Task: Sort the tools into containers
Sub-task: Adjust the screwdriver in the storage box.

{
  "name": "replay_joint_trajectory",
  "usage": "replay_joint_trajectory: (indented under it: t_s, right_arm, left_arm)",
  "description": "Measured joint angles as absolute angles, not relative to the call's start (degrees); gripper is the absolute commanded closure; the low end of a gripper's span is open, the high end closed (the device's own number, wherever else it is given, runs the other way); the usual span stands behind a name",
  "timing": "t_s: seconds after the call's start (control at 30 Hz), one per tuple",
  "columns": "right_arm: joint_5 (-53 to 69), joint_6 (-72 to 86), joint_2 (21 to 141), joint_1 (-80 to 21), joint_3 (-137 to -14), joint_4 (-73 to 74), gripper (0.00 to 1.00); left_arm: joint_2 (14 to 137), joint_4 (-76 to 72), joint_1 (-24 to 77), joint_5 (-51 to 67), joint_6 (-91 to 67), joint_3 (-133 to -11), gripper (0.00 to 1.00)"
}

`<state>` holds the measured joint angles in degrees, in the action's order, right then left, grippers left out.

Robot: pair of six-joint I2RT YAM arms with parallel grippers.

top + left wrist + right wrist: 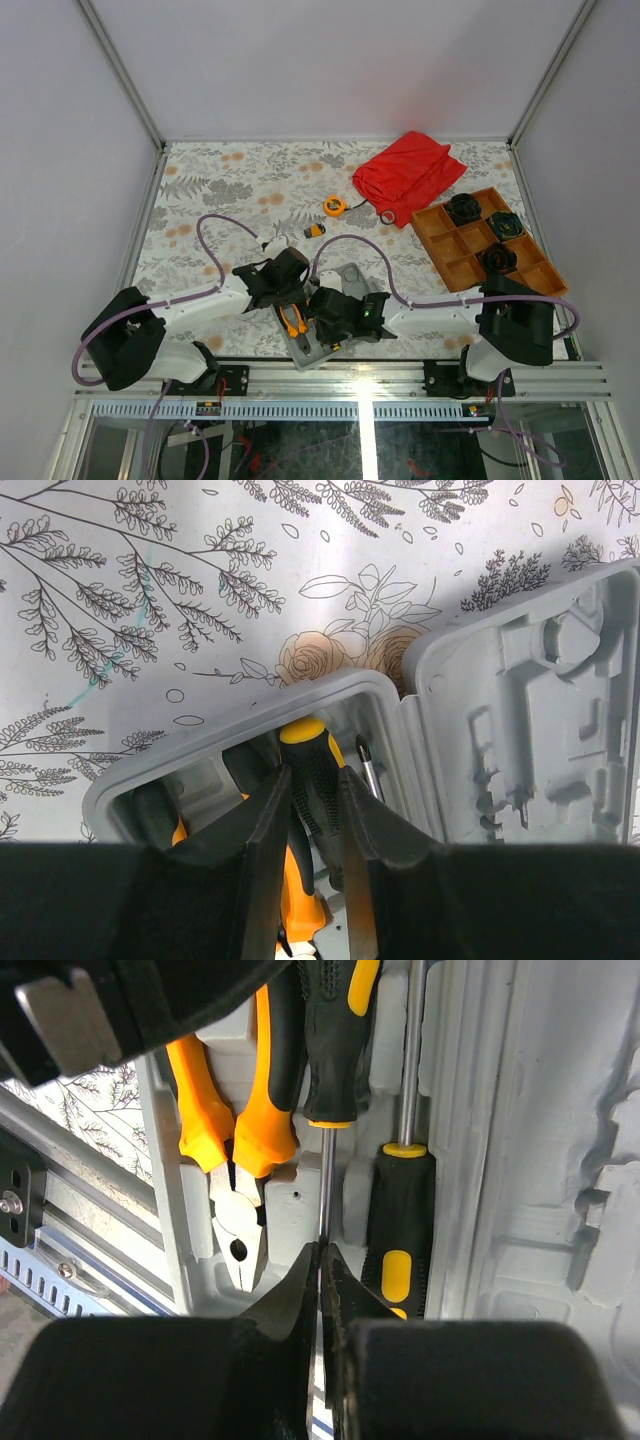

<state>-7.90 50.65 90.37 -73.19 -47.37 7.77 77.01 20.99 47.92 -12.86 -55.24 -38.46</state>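
The screwdriver (330, 1050) lies in the grey tray (200, 745), low centre of the overhead frame, beside the pliers (262, 1110). Your left jaws pinch its handle; right jaws press together on its shaft. Seating step, likely. Next: press it flat, let go, fetch the tape measure (334, 206).

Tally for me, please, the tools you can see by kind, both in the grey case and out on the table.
Pliers: 1
Screwdriver: 2
Tape measure: 1
Small orange-and-black piece: 1
Total: 5
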Motion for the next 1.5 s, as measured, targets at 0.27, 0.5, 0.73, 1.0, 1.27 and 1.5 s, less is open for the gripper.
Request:
replay_joint_trajectory:
  t_s: [0.27,0.5,0.73,1.0,1.27,1.5]
  right_arm:
    - [-8.9,51.3,91.4,-73.8,-48.4,8.8,1.00]
    - [-10.5,52.2,94.1,-75.1,-51.0,10.7,1.00]
    - [-13.2,53.2,94.4,-76.5,-51.5,12.1,1.00]
    - [-15.8,53.8,92.6,-77.2,-50.6,14.1,0.94]
    - [-17.1,53.3,91.6,-77.4,-50.4,15.2,0.77]
    - [-17.1,51.6,83.5,-77.4,-46.7,15.3,0.67]
  left_arm:
    - [76.5,20.4,47.9,-12.8,-55.4,-38.0,0.79]
    - [75.8,19.7,47.9,-12.9,-55.5,-37.4,0.82]
    - [74.6,18.8,47.8,-12.9,-55.6,-36.3,0.82]
    - [73.9,18.7,47.8,-12.4,-55.8,-35.8,0.81]
    - [73.9,18.7,47.9,-12.0,-55.8,-35.8,0.79]
    - [73.9,18.8,47.9,-11.9,-55.8,-35.8,0.79]
